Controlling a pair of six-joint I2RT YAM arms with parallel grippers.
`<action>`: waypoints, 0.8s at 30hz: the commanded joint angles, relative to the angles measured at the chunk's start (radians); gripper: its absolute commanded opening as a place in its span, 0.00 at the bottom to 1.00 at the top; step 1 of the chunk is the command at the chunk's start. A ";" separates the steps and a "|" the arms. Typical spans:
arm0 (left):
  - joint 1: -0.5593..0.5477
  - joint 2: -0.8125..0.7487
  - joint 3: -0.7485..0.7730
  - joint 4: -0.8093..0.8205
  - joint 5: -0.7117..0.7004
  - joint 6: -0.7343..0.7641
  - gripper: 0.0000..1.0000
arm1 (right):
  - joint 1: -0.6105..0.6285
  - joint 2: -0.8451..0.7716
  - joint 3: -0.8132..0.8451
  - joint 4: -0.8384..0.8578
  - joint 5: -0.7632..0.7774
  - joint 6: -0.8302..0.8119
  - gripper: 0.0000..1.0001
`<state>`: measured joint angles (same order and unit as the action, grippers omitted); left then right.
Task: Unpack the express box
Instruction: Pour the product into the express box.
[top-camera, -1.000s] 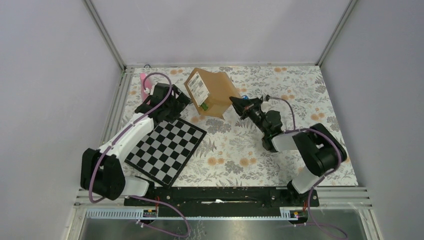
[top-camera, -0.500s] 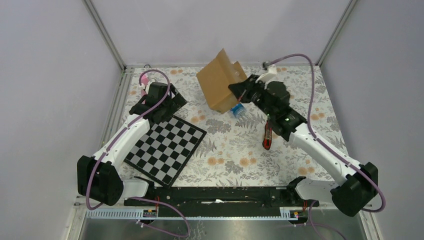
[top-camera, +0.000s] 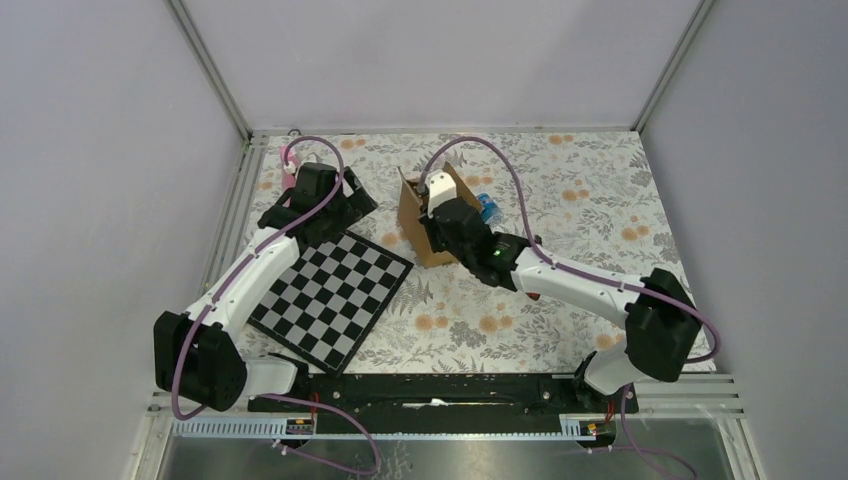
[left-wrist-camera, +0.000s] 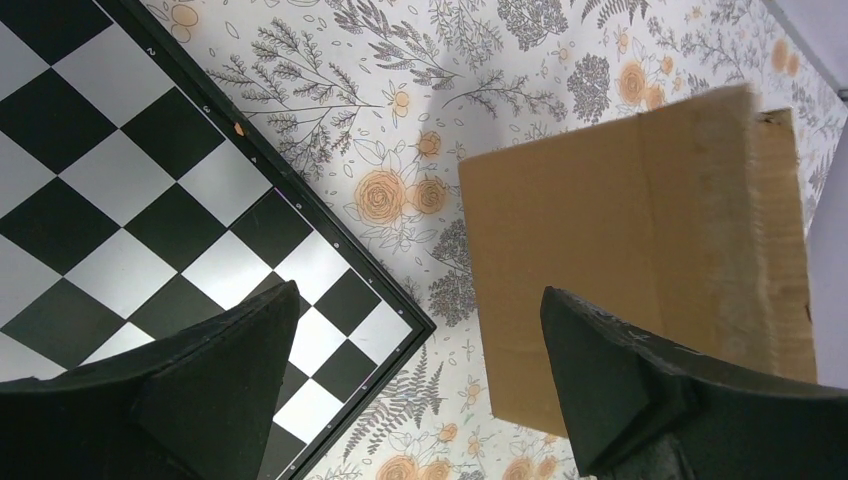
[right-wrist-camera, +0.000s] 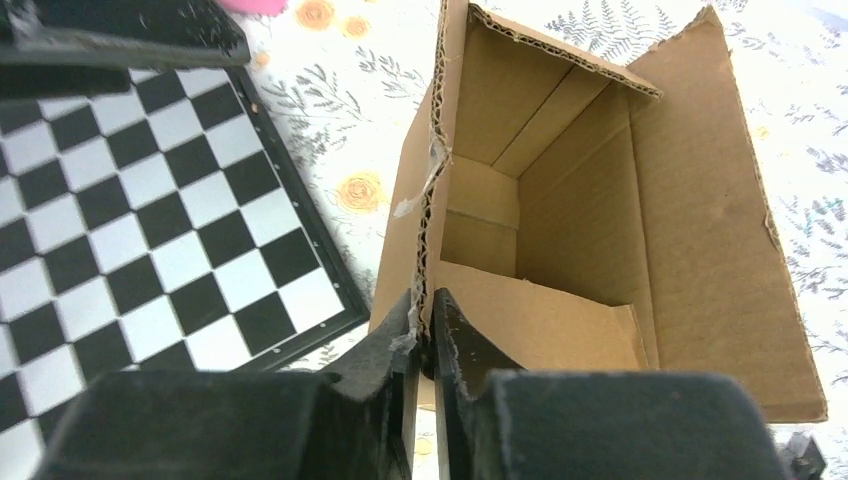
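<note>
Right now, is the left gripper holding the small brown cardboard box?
No, the left gripper stands wide open over the floral tablecloth, with the small brown cardboard box off to one side.

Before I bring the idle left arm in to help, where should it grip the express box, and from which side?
Probably the free far stretch of the wall facing the chessboard: the express box is open, and that thin rim suits a pinch, one finger inside, one outside. The right tool pinches the same wall nearer, so the open left tool should come over the chessboard.
</note>
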<state>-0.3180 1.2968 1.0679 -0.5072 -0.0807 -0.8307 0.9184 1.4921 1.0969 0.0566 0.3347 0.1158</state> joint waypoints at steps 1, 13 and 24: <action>0.003 -0.041 0.038 0.043 0.032 0.064 0.99 | 0.035 0.038 0.020 0.108 0.137 -0.093 0.21; -0.021 -0.102 0.036 0.095 0.126 0.175 0.99 | 0.037 -0.085 0.032 0.042 0.031 0.056 0.98; -0.050 -0.211 0.061 0.077 0.086 0.280 0.99 | 0.027 -0.252 0.010 -0.029 0.031 0.202 1.00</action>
<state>-0.3660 1.1328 1.0721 -0.4625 0.0257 -0.6132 0.9501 1.2839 1.0969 0.0517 0.3725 0.2420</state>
